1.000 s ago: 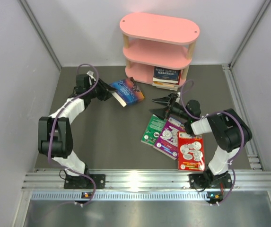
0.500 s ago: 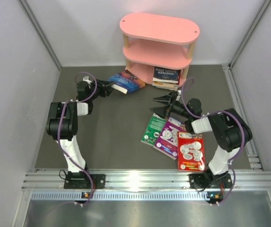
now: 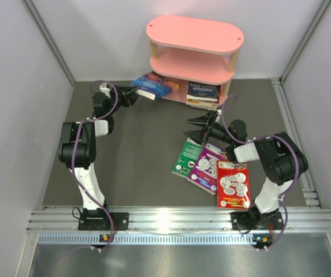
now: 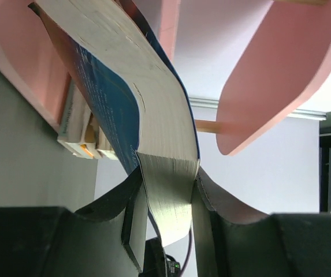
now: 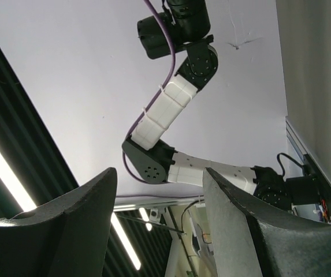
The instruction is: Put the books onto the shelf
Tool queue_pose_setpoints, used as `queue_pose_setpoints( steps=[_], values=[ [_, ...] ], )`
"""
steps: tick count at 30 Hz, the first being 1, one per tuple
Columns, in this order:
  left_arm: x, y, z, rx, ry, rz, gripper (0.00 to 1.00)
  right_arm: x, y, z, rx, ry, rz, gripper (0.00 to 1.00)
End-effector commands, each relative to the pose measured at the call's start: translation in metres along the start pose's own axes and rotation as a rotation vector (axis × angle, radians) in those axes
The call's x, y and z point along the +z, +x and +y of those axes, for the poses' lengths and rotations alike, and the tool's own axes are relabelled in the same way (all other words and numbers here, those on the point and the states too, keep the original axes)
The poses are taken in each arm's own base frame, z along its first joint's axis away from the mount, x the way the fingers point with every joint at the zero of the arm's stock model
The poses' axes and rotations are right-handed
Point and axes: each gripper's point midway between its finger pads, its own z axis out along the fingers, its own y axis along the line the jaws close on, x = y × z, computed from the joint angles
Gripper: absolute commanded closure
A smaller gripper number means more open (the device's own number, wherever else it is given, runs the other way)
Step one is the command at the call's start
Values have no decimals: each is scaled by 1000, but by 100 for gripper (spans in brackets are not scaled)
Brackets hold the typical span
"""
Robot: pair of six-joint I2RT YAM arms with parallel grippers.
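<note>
Book with a blue cover [image 3: 152, 86], tilted, is clamped across its thickness by the left end effector [image 3: 133, 96]. Its far edge is at the bottom tier of the pink shelf [image 3: 194, 33], which stands at 12 o'clock on the table [image 3: 136, 151]. Stacked books [image 3: 203, 92] lie on that tier. A green book [image 3: 186, 158], purple book [image 3: 207, 168] and red book [image 3: 233, 184] lie flat at 4 o'clock. The right end effector [image 3: 197, 128], fingers apart and empty, hovers just beyond them.

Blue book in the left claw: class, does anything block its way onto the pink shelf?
Nothing visible does: the blue book points at the shelf's open end; the stacked books lie aside.
</note>
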Motion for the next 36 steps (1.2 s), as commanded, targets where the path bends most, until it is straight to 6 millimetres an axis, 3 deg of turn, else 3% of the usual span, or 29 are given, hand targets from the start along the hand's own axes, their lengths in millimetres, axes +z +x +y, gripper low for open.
queue_pose_setpoints(
  steps=[1,3,7,12,13,14,20,25,36],
  values=[
    [-13,30,-124,204,351,77,100,-2,6,26,-82,-90,40,39],
    [-12,33,-125,227,342,83,100,-2,6,25,-80,-87,40,39],
    [-11,34,-104,216,298,75,100,-3,6,23,-77,-87,40,39],
    [2,42,-59,212,227,96,100,-5,9,21,-74,-81,49,39],
    [4,44,-58,217,248,99,100,-5,9,20,-71,-77,49,39],
    [11,45,-41,192,234,102,100,-6,10,19,-73,-76,52,39],
    [33,43,-9,116,232,73,100,-9,10,16,-63,-64,43,39],
    [45,29,15,131,120,-8,100,-10,9,13,-63,-52,31,39],
    [56,-26,63,120,-106,-332,100,-7,3,5,-53,-13,17,39]
  ],
)
